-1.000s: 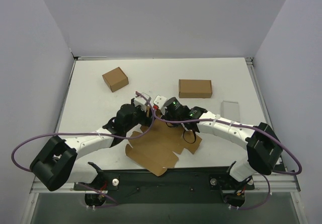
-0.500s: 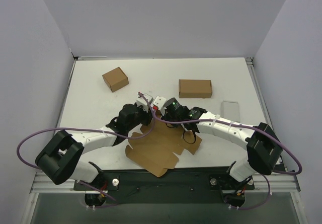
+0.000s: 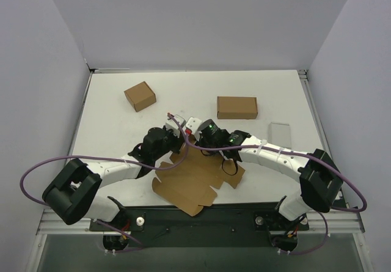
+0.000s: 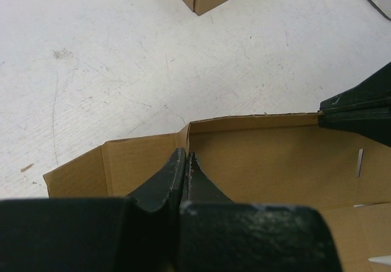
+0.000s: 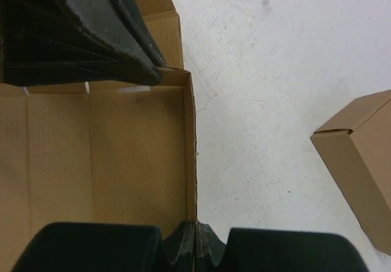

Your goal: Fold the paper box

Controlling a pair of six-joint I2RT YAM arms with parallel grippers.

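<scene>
Left hand (image 4: 185,162) pinched tight; right hand (image 5: 195,230) likewise — both close together.

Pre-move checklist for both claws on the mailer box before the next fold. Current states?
1. Left claw grip on the plain brown thin cardboard mailer box: ok, shut on its raised wall at the corner.
2. Right claw grip: ok, shut on the same wall's top edge.
3. Wall raised: ok.
4. Near panels folded: not ok, lying flat.
5. Oblong brown cardboard carton clear of the box: ok, apart.
6. Corner tab seated: cannot tell.
</scene>
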